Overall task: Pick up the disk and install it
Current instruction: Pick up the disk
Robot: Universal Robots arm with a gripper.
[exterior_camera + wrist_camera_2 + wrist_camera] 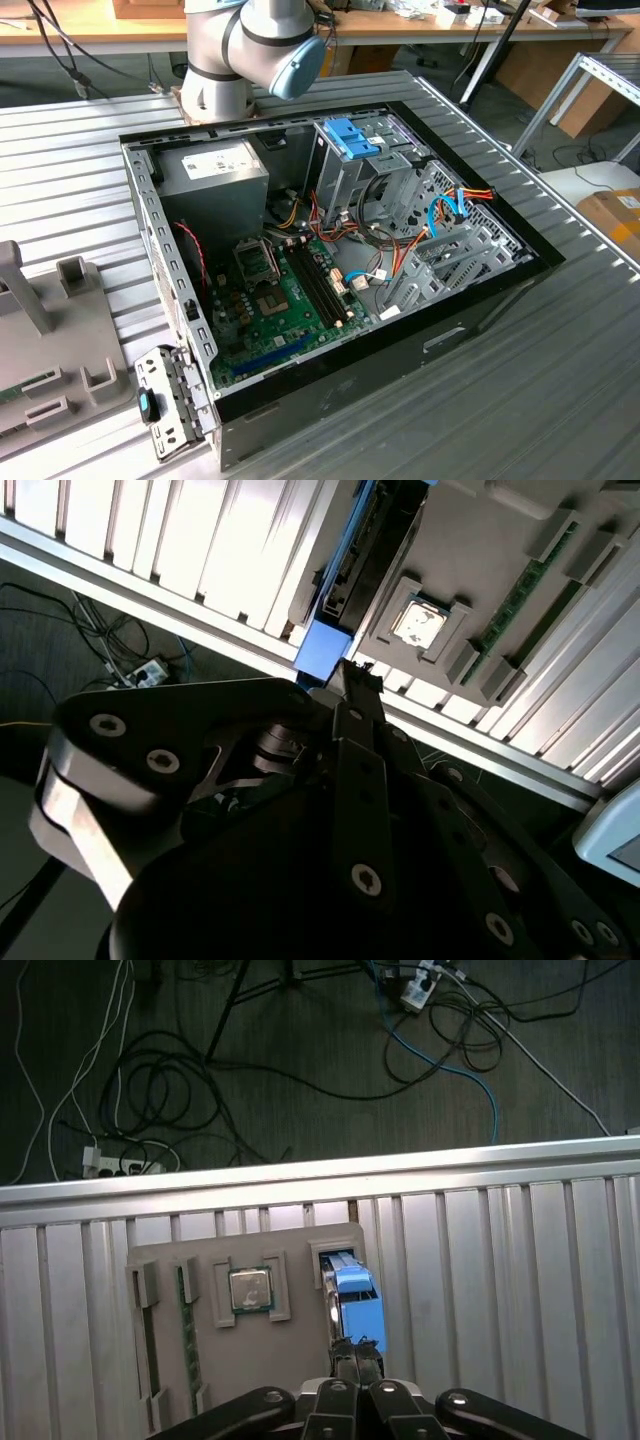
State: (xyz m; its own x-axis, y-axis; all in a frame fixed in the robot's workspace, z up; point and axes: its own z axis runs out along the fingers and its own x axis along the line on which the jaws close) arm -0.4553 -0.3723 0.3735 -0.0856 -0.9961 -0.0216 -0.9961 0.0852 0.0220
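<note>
While the disk (350, 1288) stands on edge in a slot of the tray (290, 1360), the gripper (357, 1352) hangs at its near end.
Upright, its edges likely stay reachable just ahead of the gripper; the grip is closed, on nothing.

In the first wrist view the black metal claw (356, 1346) is right over the flat dark-grey metal disk with light-blue plastic rails (350, 1295), which sits in a slot at one end of the flat grey plastic holder tray (300, 1360). To one side of the claw, in a pocket of the same tray, lies the small square silver processor chip (250, 1288). Further out on that side the long green memory stick (184, 1305) is in its own slot. The tray lies on the ribbed silver metal table (500, 1260), near its edge. Beyond that edge, ahead of the claw and lower, tangled cables (190, 1090) lie on the floor. In the exterior view the tray is at the exterior view's left of the open black computer case (400, 345).
</note>
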